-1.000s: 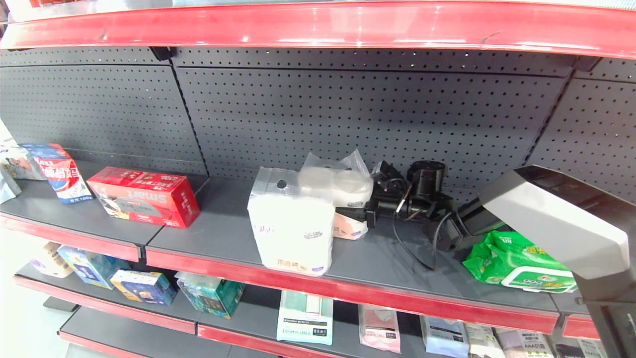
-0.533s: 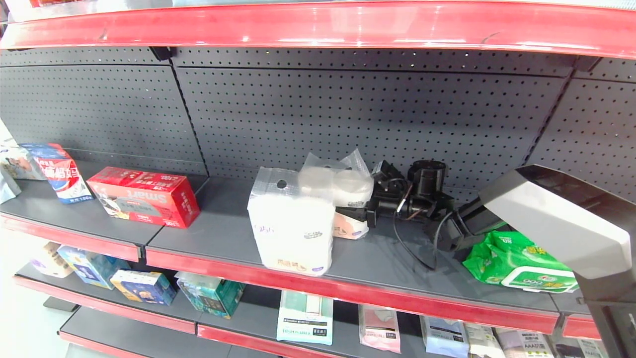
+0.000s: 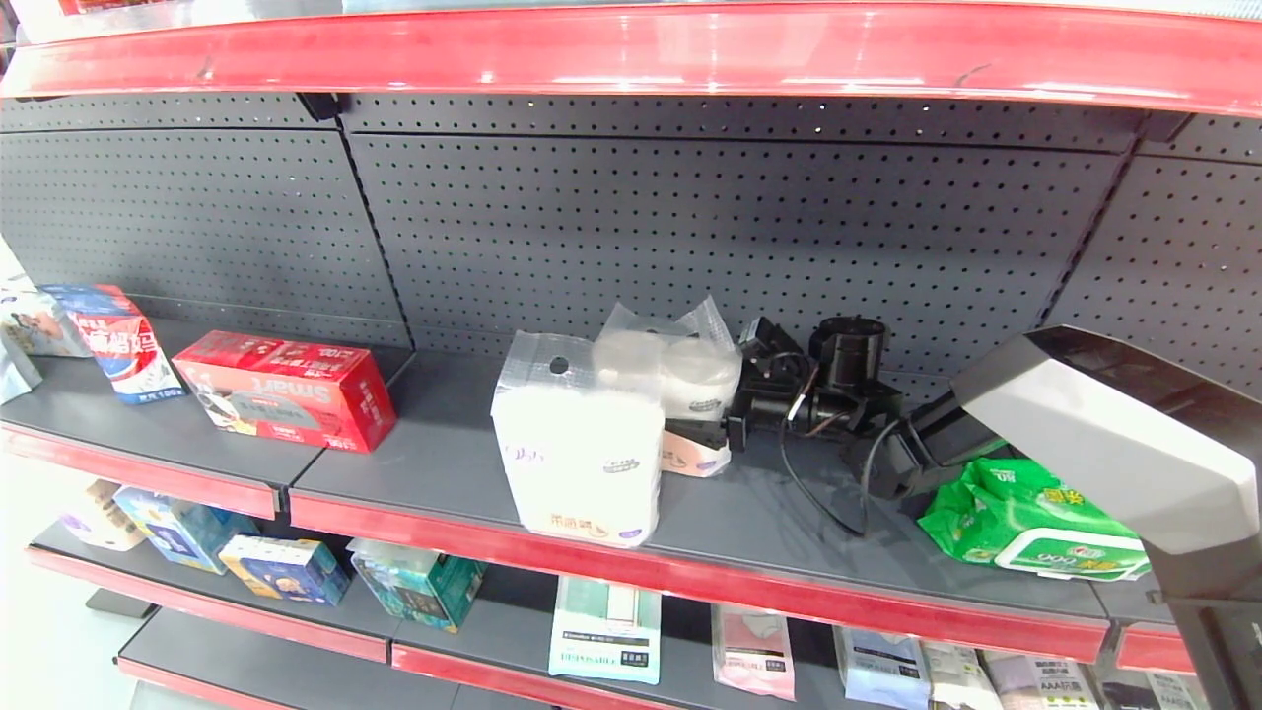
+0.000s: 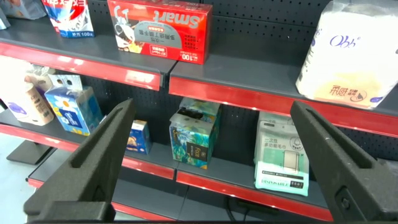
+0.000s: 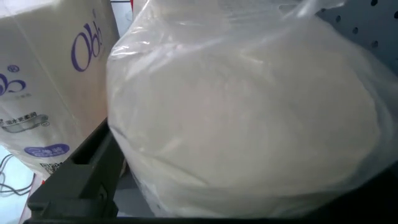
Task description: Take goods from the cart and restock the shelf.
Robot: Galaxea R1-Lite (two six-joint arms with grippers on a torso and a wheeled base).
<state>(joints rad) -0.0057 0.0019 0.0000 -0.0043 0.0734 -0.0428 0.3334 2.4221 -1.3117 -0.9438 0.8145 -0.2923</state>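
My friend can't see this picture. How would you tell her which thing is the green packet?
Find the grey shelf in front of the holey back wall. Go to its right end, where the green packet lies flat. It is the only green thing there, with a white oval lid; the white pack and clear bag sit in the middle.

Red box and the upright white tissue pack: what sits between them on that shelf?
Nothing. In the head view the grey shelf lies bare between the red box and the white tissue pack.
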